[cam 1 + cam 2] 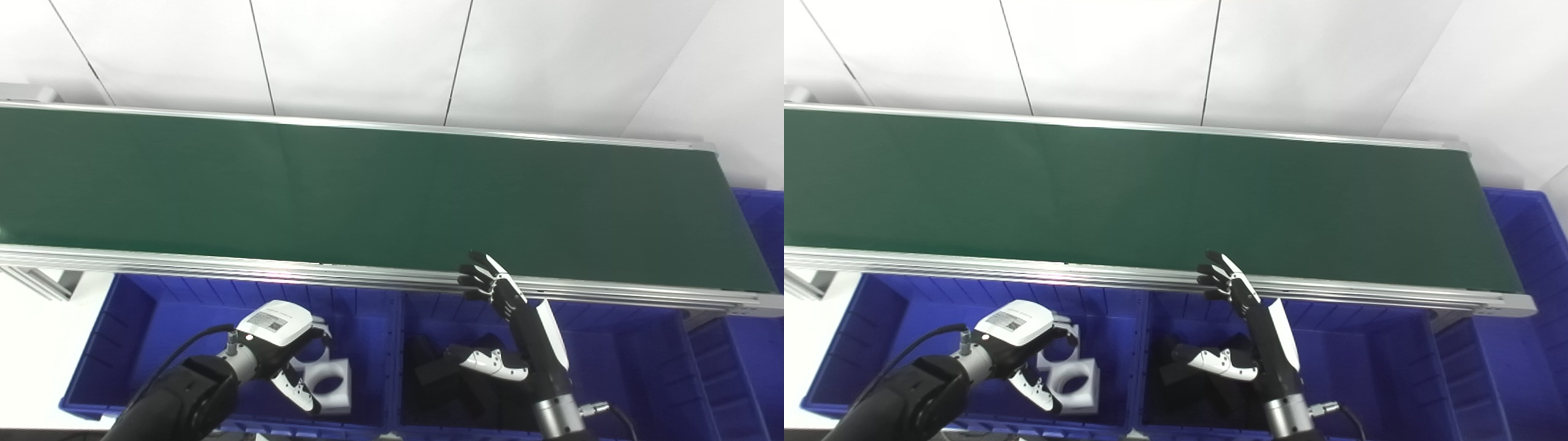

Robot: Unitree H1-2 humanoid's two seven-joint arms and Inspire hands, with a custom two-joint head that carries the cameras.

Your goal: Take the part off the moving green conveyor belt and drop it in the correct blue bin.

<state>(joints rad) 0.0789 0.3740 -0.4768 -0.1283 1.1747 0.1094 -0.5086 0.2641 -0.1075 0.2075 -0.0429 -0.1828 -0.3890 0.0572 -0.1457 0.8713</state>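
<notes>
Backdrop: white panelled wall (367, 55) behind a long green conveyor belt (367, 196) with aluminium rails.
Right hand (520, 334): raised over the middle blue bin (618, 367), fingers (484, 275) spread apart and reaching up to the belt's near rail, thumb stuck out to the left; it holds nothing.
Left hand (1020, 343): low over the left blue bin (882, 318), fingers curled loosely downward and apart, empty.
White parts (1072, 383): blocks with round holes, lying in the left bin just beside the left hand.
Black parts (441, 367): dark shapes in the middle bin below the right thumb.
Belt surface: bare green.
Far right: another blue bin (1531, 239) at the belt's end.
</notes>
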